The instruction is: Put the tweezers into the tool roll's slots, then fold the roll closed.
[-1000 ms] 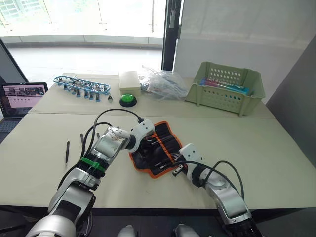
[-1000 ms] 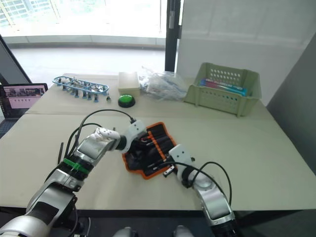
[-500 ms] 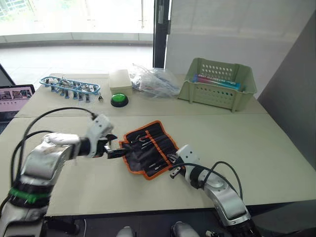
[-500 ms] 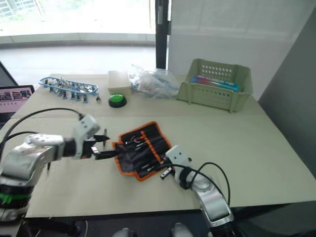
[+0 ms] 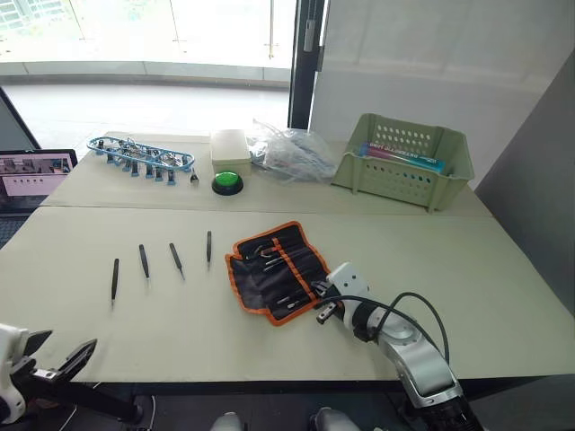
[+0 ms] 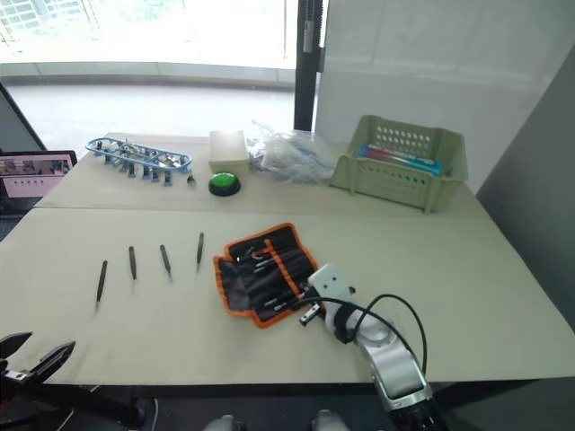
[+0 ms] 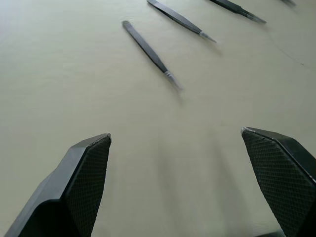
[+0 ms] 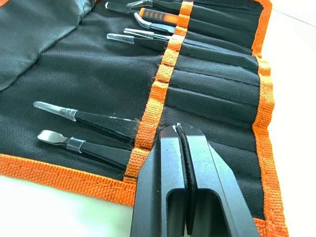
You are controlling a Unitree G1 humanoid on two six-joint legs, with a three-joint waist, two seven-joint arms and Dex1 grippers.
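Four slim black pointed tweezers (image 5: 145, 261) are lying loose in a row on the beige table (image 5: 503, 269), left of the open black fabric tool roll with orange trim (image 5: 274, 271), their long axes pointing away from the robot. The left gripper (image 5: 56, 356), fingers spread and empty, is hanging nearer them, just inside the table's near edge. The right gripper (image 8: 180, 143), fingers pressed together, is resting on the roll's slots.

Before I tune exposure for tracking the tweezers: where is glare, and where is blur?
Eye views: the windows are blown out white. Left wrist view: the fingers are sharp, while the far tweezers soften. Right wrist view: the tool roll looks evenly lit.
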